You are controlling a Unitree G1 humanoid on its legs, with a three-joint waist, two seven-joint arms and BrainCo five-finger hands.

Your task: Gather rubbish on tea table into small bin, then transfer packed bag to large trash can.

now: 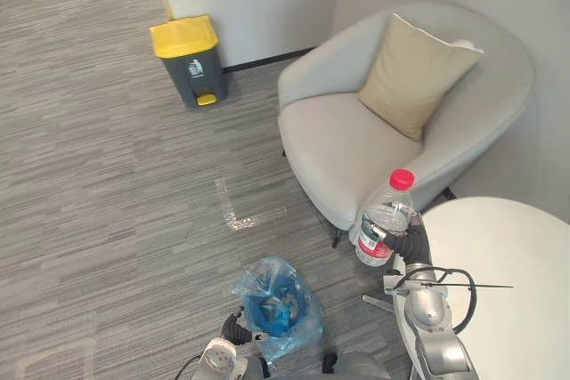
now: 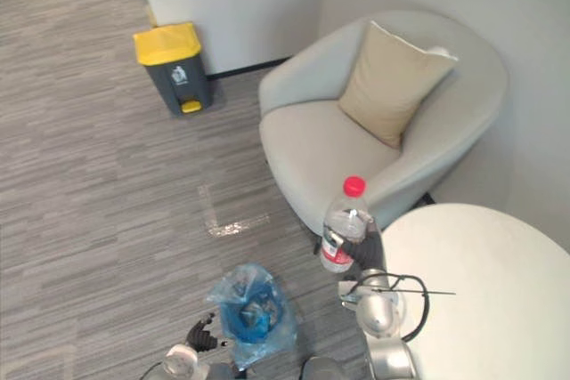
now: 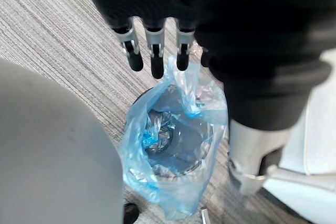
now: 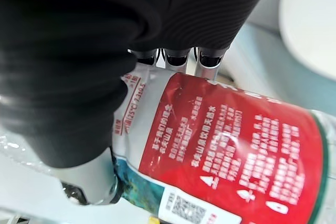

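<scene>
R hand (image 1: 408,242) is curled round a clear bottle (image 1: 387,215), thumb and fingers (image 4: 176,56) wrapped over its red label (image 4: 226,145); the bottle is upright, its red cap (image 1: 403,178) above the hand. The white tea table (image 1: 517,264) sits just to the hand's right and below it, rim close to the wrist. Right behind the bottle is the grey armchair (image 1: 356,140) w/ a tan cushion (image 1: 417,73); the seat's front edge is the nearest obstacle on the far side of the hand.

L hand (image 1: 236,328) hangs low, fingers (image 3: 155,59) straight and a bit apart, nothing held. Small bin (image 3: 207,129) lined w/ a blue bag (image 3: 173,198) stands on the carpet (image 1: 107,184) directly under the fingertips. The bag's rim rises up near the tips; can't tell if it touches. Crumpled stuff lies inside the bag; can't make out what.

Between the two hands there's open air, w/ the bin down-left of the bottle. Large trash can (image 1: 189,60), yellow lid shut, stands by the wall well beyond the L hand, w/ bare carpet and a tape mark (image 1: 233,211) between. L thumb is in sight
</scene>
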